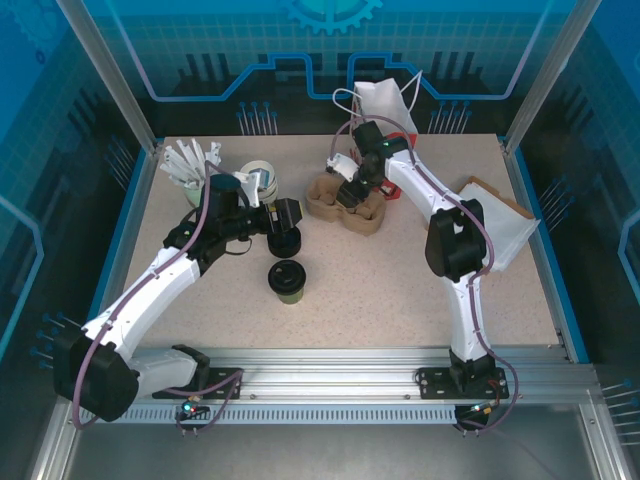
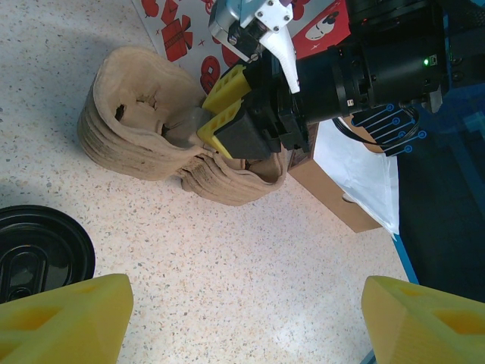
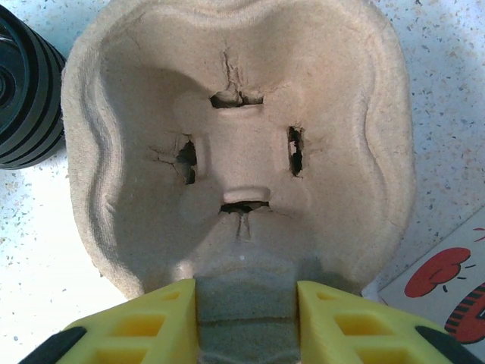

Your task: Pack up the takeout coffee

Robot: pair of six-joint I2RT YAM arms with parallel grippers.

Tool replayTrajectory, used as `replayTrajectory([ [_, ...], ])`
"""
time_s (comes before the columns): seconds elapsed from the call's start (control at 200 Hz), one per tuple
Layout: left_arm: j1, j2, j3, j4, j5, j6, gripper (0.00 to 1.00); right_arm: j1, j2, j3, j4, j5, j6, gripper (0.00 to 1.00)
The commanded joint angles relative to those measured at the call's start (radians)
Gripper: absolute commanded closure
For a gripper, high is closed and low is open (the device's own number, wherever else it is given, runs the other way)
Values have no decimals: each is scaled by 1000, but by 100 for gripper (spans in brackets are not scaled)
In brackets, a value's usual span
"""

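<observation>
My jaws are yellow. The tray [image 3: 227, 114] is plain tan pulp, the tabletop [image 1: 400, 290] cream with dark speckles. The cup [image 1: 289, 294] is olive green, its lid [image 1: 286, 273] black. A card [image 3: 447, 288] shows red shapes on white.

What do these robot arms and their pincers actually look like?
The left arm and right arm are white tubes with black joints, a mauve cable looping along each. Each ends in two chunky yellow fingers with cut-out holes.
</observation>
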Motion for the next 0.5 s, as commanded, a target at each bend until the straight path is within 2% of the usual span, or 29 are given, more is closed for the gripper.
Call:
replayTrajectory([
  [0.0,-7,-13,4,-1,12,22,19,-4,2,28,-31,5,-12,66],
  [0.495,-7,-44,-28,-12,-3,36,18,-5,-140,4,-22,-28,40,67],
])
